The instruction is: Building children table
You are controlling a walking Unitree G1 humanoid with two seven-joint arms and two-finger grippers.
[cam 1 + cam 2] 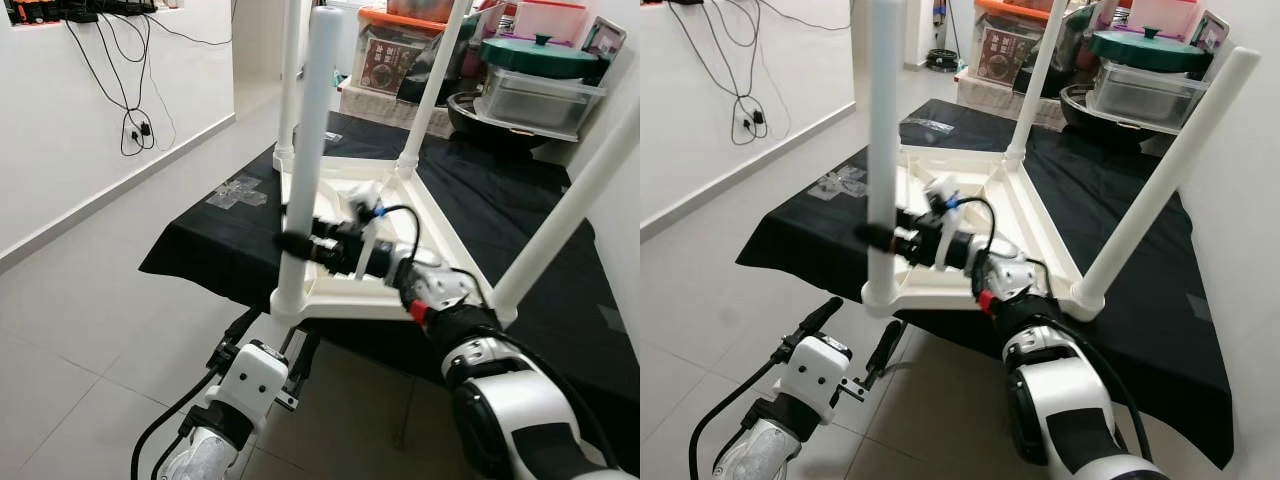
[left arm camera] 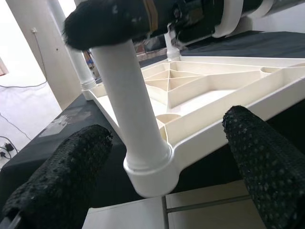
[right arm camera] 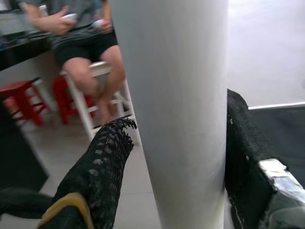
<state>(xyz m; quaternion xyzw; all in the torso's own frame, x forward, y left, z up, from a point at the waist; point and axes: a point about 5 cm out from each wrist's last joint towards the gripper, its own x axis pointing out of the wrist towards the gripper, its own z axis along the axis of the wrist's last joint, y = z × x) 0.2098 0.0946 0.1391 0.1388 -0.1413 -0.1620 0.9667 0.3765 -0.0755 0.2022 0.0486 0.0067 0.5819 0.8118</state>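
Nearest, the left gripper [image 1: 855, 335] is held in front of the desk [image 1: 790, 245] edge, its knobbly black fingers spread wide and holding nothing. Just beyond them stands the near leg [image 1: 310, 150], a smooth white tube, long axis upright, seated in the upturned tabletop's [image 1: 345, 290] corner socket. The right gripper [image 1: 290, 243], the farther one, clamps that leg from the side. Three further legs rise behind.

White wall [image 1: 60, 130] with hanging cables [image 1: 135, 125] at upper left; pale tiled floor [image 1: 80, 330] below; stacked storage containers [image 1: 540, 95] upper right; black cloth [image 1: 500, 200] centre
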